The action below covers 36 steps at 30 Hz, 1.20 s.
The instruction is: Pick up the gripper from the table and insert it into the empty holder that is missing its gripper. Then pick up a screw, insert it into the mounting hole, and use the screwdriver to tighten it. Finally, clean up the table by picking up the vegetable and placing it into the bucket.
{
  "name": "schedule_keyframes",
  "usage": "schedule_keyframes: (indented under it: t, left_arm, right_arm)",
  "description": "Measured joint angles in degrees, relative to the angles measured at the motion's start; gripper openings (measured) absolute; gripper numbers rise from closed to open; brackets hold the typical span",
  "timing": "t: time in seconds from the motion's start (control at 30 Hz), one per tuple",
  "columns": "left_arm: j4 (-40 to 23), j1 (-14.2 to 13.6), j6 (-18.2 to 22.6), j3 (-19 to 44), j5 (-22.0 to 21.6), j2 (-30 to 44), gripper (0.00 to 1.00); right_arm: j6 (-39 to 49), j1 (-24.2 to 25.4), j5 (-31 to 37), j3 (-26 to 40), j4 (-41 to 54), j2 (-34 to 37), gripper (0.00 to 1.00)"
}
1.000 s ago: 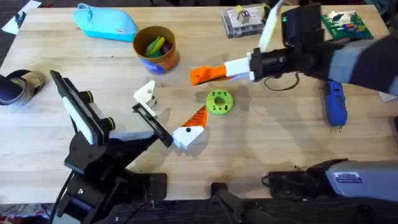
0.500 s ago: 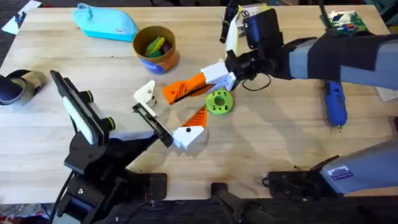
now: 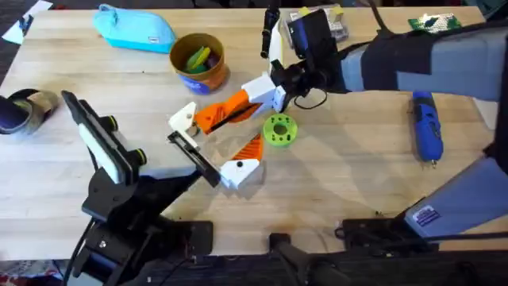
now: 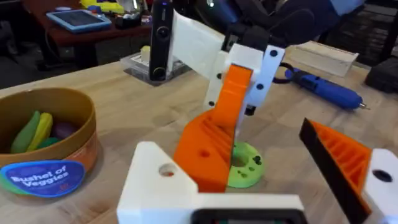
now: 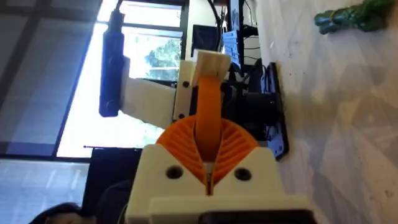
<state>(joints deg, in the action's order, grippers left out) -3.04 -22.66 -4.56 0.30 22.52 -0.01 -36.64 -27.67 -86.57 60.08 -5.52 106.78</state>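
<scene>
My right gripper (image 3: 255, 95) reaches over the table's middle, shut on the orange ribbed gripper (image 3: 219, 112). The wedge's free end lies against the bare white holder (image 3: 184, 118) at the end of my left arm's black bar (image 3: 195, 156); I cannot tell whether it is seated. In the left wrist view the gripper (image 4: 208, 149) leans beside the holder (image 4: 163, 182) and its dark hole. My left gripper (image 3: 213, 143) stands open. The green ring (image 3: 279, 130) lies just right of the wedge. The brown bucket (image 3: 197, 62) stands behind, and the blue screwdriver (image 3: 426, 135) lies far right.
A white block bearing an orange wedge (image 3: 243, 163) sits at the black bar's near end. At the back lie a turquoise pouch (image 3: 135, 28), a clear parts box (image 3: 316, 24) and a green board (image 3: 433, 24). The bucket holds toy vegetables.
My right arm has swung left across the table with the orange gripper, bringing its end from right of the bucket down to the white holder. The left arm has stayed put.
</scene>
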Motion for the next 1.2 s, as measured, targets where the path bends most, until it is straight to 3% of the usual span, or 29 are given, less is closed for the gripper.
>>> schedule_keyframes:
  t: [0.57, 0.8, 1.2]
  left_arm:
    - [0.0, 0.11, 0.19, 0.0, -1.1, 0.0, 0.993]
    - [-0.07, 0.1, -0.39, 0.0, -1.12, 0.0, 0.993]
    - [-0.07, 0.21, -0.42, 0.0, -1.74, 0.0, 0.993]
  right_arm:
    - [-9.91, -1.49, 0.23, 0.42, -9.47, 1.44, 0.009]
    - [-13.21, -4.27, -0.72, 4.15, -11.99, 5.78, 0.009]
    - [-14.6, -4.83, -0.72, 9.75, -11.86, 9.7, 0.008]
